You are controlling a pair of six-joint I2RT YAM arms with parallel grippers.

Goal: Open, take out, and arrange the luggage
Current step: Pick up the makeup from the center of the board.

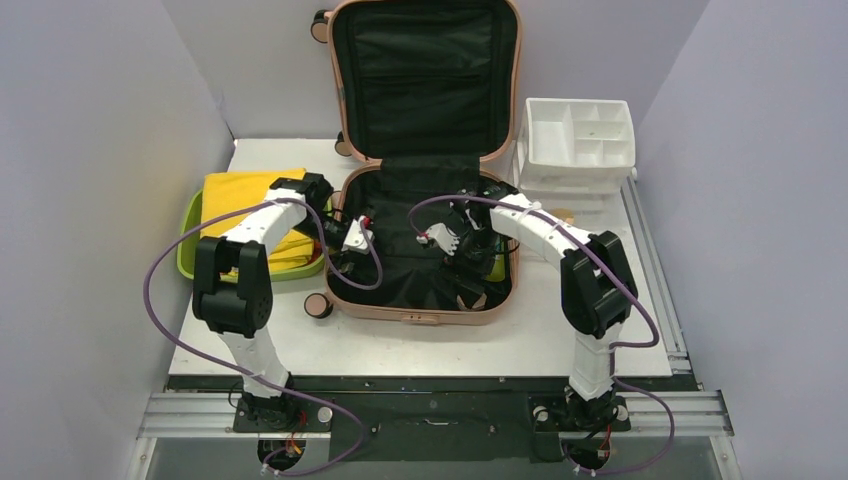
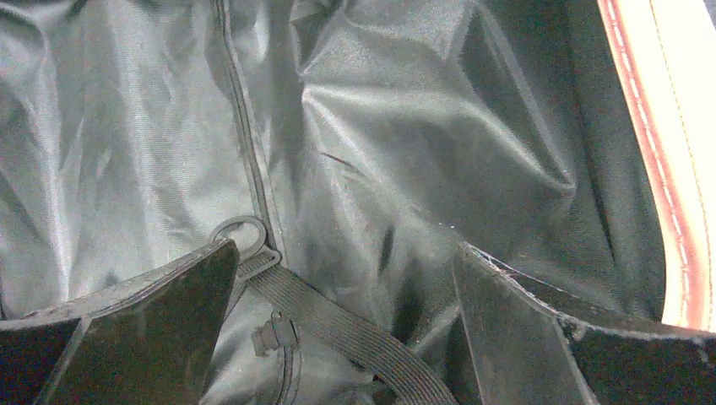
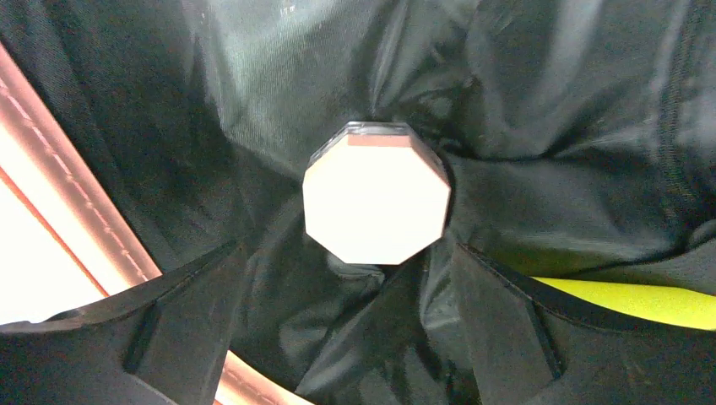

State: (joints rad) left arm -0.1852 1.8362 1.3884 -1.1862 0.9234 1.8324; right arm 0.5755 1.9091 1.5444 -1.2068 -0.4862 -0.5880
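Inside the luggage (image 1: 405,278), left gripper (image 2: 344,249) and right gripper (image 3: 344,249), both wide.

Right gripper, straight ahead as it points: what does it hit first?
The white octagonal cap, centred ahead of the right gripper, resting on the black lining of the luggage. Depth to it is unclear.

The salmon-pink hard-shell suitcase (image 1: 370,310) lies open mid-table (image 1: 450,345), toward the table's back edge: base flat, lid standing upright, crumpled black lining (image 1: 420,90) exposed, caster wheels (image 1: 319,306) along its left side.
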